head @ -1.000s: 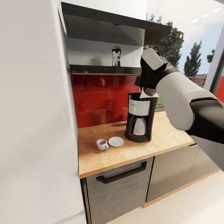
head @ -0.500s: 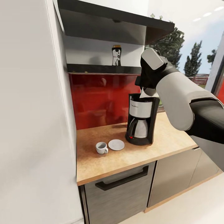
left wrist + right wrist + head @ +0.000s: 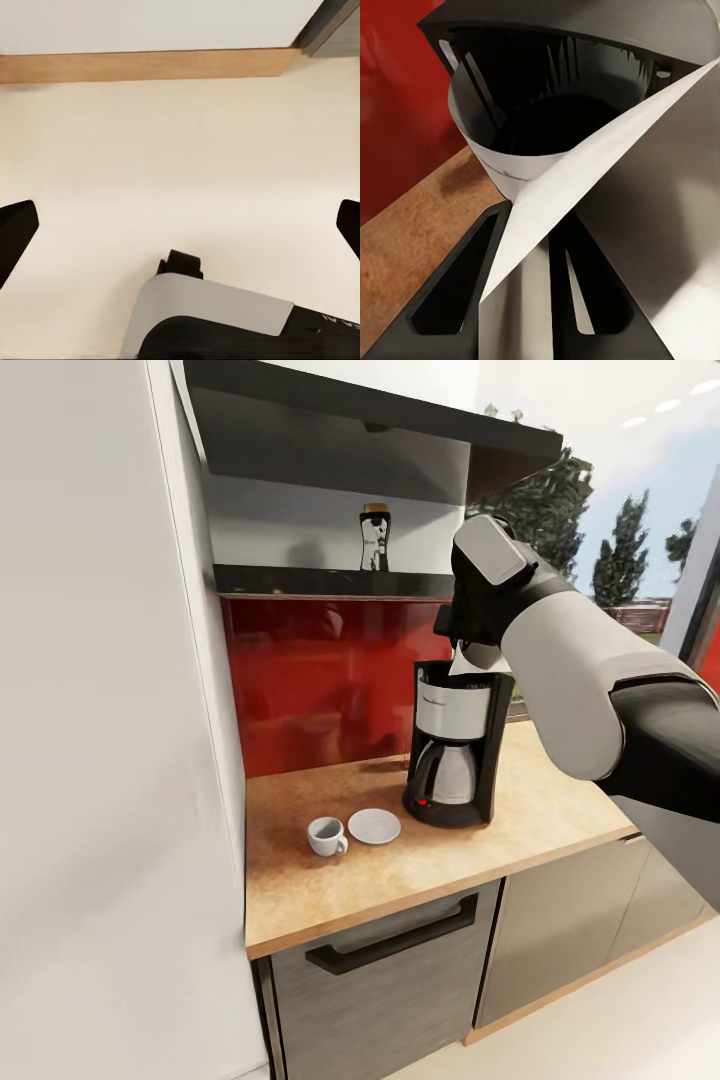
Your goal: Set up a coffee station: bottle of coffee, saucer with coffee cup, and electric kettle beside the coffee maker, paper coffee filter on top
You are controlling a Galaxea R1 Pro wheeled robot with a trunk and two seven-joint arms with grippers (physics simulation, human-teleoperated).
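Right gripper [image 3: 521, 255] pinches the paper coffee filter [image 3: 585, 161] over the coffee maker [image 3: 452, 745] — left gripper [image 3: 180, 225] spread.

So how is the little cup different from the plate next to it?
The cup stands taller and is hollow, while the plate lies flat and low. The cup has a handle on one side; the plate is a plain round disc. The plate looks wider across than the cup, and it sits nearer the coffee maker. Both are pale, both rest on the wooden counter, close but apart, and the cup is not yet on the plate.
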